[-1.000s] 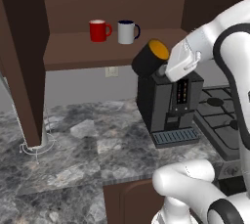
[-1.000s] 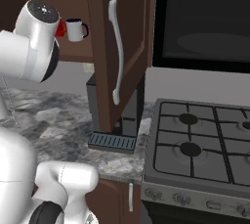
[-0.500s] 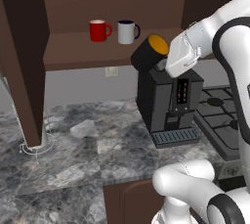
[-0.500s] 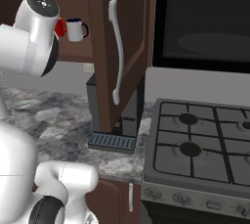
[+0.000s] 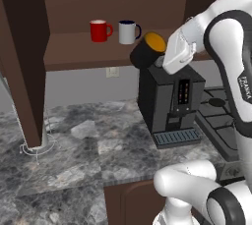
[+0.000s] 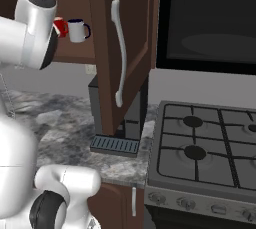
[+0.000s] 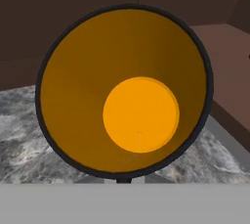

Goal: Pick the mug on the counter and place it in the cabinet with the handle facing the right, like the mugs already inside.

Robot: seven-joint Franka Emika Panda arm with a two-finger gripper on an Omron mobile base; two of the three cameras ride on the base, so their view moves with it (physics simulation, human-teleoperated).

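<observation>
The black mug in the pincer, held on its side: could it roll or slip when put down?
Probably stiff: the black mug keeps its round mouth while gripped. Lying tilted as now, its round wall might roll on the cabinet shelf. Its smooth surface may be slippery.

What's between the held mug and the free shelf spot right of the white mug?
Nothing visible. The mug, tipped in the tool, hangs just off the shelf edge above the coffee machine. The red mug and white mug sit further left.
</observation>
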